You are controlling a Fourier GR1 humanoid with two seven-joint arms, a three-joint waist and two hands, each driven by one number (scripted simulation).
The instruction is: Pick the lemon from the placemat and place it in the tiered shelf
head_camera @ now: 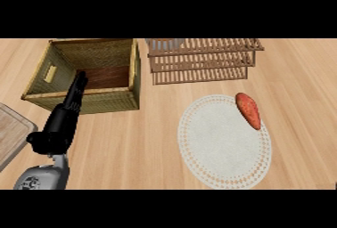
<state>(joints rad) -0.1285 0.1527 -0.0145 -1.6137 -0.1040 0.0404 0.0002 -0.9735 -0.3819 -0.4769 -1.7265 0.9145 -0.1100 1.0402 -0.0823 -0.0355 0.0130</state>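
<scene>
A round white placemat (220, 147) lies on the wooden counter right of centre. On its upper right edge rests an elongated orange-red item (248, 110) that looks more like a sweet potato than a lemon; no yellow fruit shows. The slatted wooden tiered shelf (201, 60) stands at the back, just above the placemat. My left hand (63, 120) is at the left, seen edge-on, with its fingers straight and pointing up toward the basket, holding nothing and well apart from the placemat. My right hand does not show.
An open woven basket (85, 73) stands at the back left, behind my left hand's fingertips. A wooden board's corner (10, 133) shows at the left edge. A grey object (164, 43) sits partly hidden at the shelf's top left.
</scene>
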